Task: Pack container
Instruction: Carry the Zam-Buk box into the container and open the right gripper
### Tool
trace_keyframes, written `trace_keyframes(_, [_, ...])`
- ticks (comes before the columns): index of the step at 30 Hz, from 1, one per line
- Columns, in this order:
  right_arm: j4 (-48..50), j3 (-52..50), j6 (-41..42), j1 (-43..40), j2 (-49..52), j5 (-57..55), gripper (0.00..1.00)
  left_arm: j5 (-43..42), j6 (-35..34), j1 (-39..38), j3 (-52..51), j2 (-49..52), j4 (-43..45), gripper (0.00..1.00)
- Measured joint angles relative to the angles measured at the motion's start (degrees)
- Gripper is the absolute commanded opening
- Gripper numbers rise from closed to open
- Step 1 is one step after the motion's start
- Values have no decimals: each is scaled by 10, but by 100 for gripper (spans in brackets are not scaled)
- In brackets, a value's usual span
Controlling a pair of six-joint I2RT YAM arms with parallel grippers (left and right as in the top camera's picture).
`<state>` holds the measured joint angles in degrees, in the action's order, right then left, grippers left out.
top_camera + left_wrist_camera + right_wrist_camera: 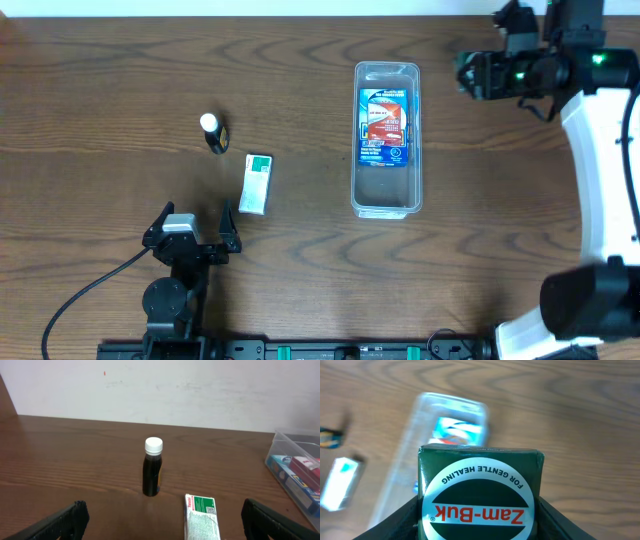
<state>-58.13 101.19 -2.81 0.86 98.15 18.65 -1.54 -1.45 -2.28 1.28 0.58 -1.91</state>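
Note:
The clear plastic container point(387, 138) lies lengthwise at the table's middle right with a blue and red box point(385, 126) inside; it also shows in the left wrist view point(295, 472) and the right wrist view point(427, 430). My right gripper point(470, 72) is raised to the container's upper right, shut on a dark green Zam-Buk box point(479, 492). My left gripper point(192, 225) is open and empty near the front left. A small dark bottle with a white cap point(212, 132) point(152, 466) stands upright. A white and green box point(257, 183) point(202, 516) lies flat beside it.
The table is dark brown wood point(100, 100). A white wall point(160, 390) runs behind its far edge. A black cable point(75, 300) trails from the left gripper to the front left edge.

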Motion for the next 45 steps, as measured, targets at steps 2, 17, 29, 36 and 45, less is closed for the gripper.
trace_keyframes(2, [-5, 0, 24, 32, -9, -3, 58, 0, 0, 0, 0, 0, 0, 98])
trace_keyframes(17, [33, 0, 182, 202, 86, -151, 61, 0, 0, 0, 0, 0, 0, 98])
trace_keyframes(29, [49, 0, 228, 221, 158, -232, 63, 0, 0, 0, 0, 0, 0, 98])
trace_keyframes(36, [52, 0, 232, 221, 182, -237, 65, 0, 0, 0, 0, 0, 0, 98])
trace_keyframes(45, [57, 0, 233, 221, 205, -259, 66, 0, 0, 0, 0, 0, 0, 98])
